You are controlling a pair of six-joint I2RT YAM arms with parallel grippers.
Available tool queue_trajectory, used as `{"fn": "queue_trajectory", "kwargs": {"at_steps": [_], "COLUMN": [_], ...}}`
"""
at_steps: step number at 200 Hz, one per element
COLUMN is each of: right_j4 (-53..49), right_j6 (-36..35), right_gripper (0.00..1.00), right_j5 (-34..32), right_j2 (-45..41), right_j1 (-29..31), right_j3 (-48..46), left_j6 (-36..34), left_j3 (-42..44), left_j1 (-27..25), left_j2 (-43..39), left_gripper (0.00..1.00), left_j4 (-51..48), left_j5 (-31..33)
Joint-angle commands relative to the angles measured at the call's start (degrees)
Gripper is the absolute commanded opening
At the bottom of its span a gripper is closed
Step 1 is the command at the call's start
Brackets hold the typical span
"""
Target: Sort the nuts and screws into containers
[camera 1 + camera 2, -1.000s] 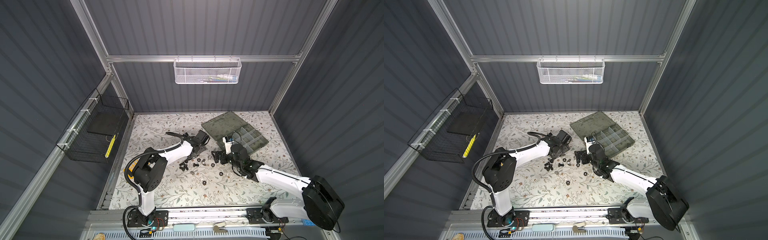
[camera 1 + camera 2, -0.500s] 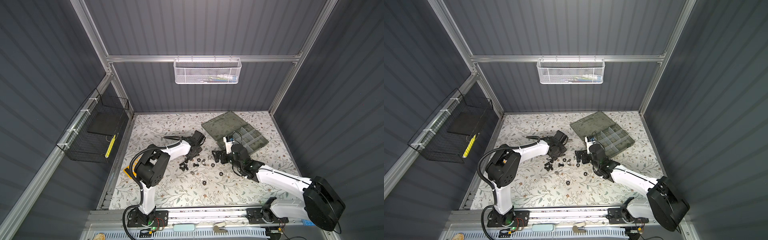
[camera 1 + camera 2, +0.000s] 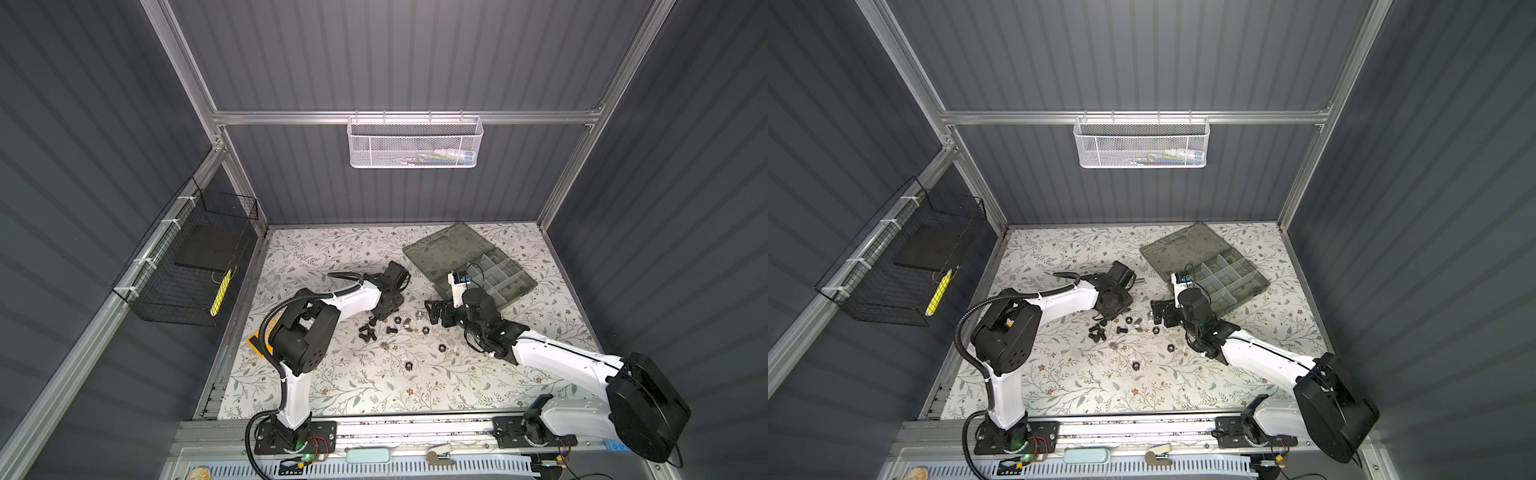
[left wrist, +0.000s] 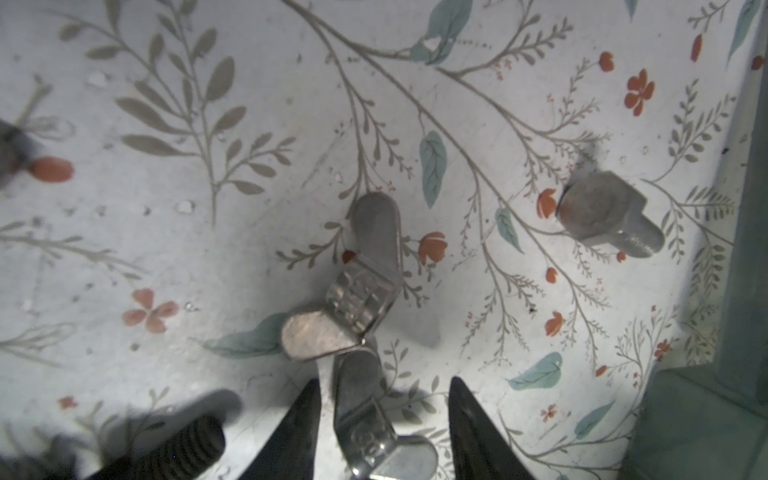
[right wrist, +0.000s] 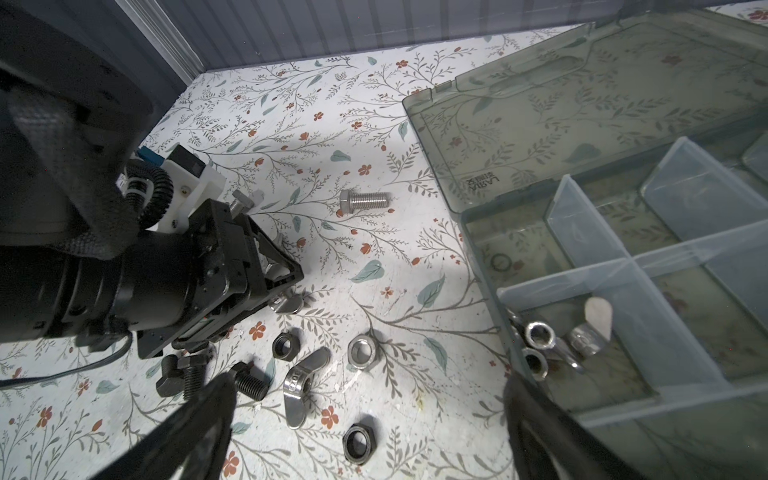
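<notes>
1. In both top views the left gripper [image 3: 377, 319] pointed down into the loose screws [image 3: 368, 330] and nuts [image 3: 424, 330] on the floral table [image 3: 332, 374]. The right gripper [image 3: 434, 311] hung well above the table just beside the open organizer case [image 3: 523, 286].
2. In the left wrist view the left jaws stood apart, straddling a silver wing nut [image 4: 365, 424], and neither finger [image 4: 299, 432] plainly touched it. A second wing nut [image 4: 357, 282] seemed to touch its far wing, and a silver screw [image 4: 602, 216] lay apart, nearer the case wall. A good grip would probably centre the hub between the pads, close squarely and lift straight, so the neighbour is not dragged along.
3. In the right wrist view the right jaws stood wide apart and held nothing, above nuts on the table. The nearest compartment [image 5: 685, 332] held two silver hex nuts [image 5: 536, 332] and a stored wing nut [image 5: 594, 328]. The next compartment [image 5: 540, 237] held one thin ring [image 5: 500, 262]. The other compartments in view looked empty, and no screws showed in any. The straddled wing nut likely belongs in the nearest compartment.
</notes>
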State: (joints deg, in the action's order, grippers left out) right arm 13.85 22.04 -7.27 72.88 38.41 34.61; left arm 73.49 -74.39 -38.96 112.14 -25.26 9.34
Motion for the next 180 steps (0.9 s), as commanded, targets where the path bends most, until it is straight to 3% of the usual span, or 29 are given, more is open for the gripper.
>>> {"fn": "queue_trajectory", "kwargs": {"at_steps": [1, 71, 180], "right_j4": [-0.5, -0.9, -1.5], "right_j6": [0.4, 0.4, 0.8], "right_gripper": [0.99, 0.99, 0.99], "right_j5": [-1.3, -3.6, -5.5], "right_j2": [-0.8, -0.7, -0.7], "right_j1": [0.0, 0.1, 0.1], "right_j3": [0.5, 0.4, 0.4], "left_j6": [-1.7, -5.1, -20.7], "left_j3": [2.5, 1.0, 0.8], "left_j1": [-0.6, -0.9, -3.1], "left_j2": [2.2, 3.7, 5.0], "left_gripper": [0.49, 0.34, 0.26], "left_j4": [-3.9, -4.5, -4.4], "left_j5": [-2.2, -1.6, 1.8]}}
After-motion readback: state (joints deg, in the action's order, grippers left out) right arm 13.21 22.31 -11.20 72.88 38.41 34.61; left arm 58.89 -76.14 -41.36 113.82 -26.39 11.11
